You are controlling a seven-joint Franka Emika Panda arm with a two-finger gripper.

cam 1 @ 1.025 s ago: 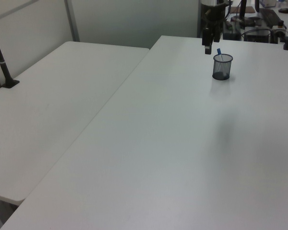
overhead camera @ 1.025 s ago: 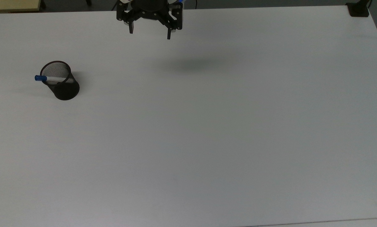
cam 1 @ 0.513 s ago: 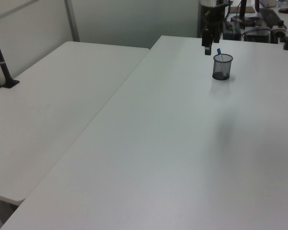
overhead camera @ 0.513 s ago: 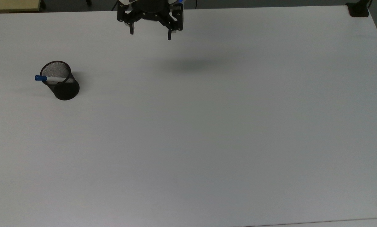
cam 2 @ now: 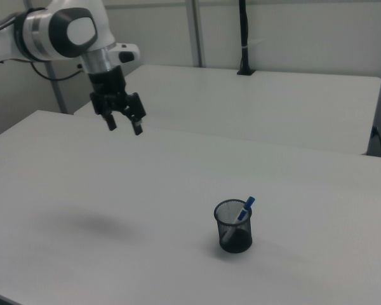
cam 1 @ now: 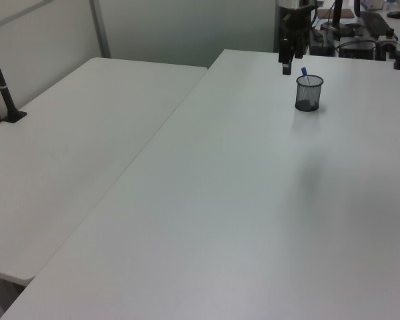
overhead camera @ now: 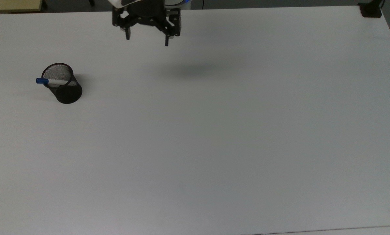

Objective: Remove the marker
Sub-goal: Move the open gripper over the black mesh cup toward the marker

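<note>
The gripper [overhead camera: 146, 39] slides toward the top view's left and a touch lower in frame than a second ago, fingers spread wide as it travels. In the left view it [cam 1: 285, 63] edges slightly left. Its shadow [overhead camera: 190, 69] on the surface [overhead camera: 214, 130] drifts left with it and looks a bit fainter.

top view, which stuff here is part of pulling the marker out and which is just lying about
Part of the job:
- marker, leaning in the black mesh cup
- pincer, open, above the table

Just lying about:
- black clamp base at the table corner
</note>
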